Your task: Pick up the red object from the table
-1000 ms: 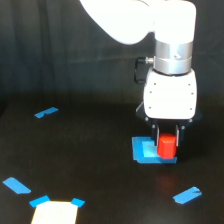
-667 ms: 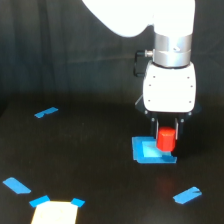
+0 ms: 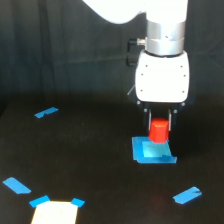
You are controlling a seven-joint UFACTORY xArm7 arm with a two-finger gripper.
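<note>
The red object, a short red-orange cylinder, hangs between the dark fingers of my gripper, which is shut on it. It is lifted off the table, just above the flat blue square patch on the exterior view's right. The white arm body rises straight above the gripper. The upper parts of the fingers are hidden under the white housing.
Blue tape pieces lie scattered on the dark table: one at the left back, one at the front left, one at the front right. A pale rectangular patch with blue corners sits at the front edge.
The gripper has risen with the red object in it, lifting it from the blue square patch. The arm has moved upward; nothing else shifted.
</note>
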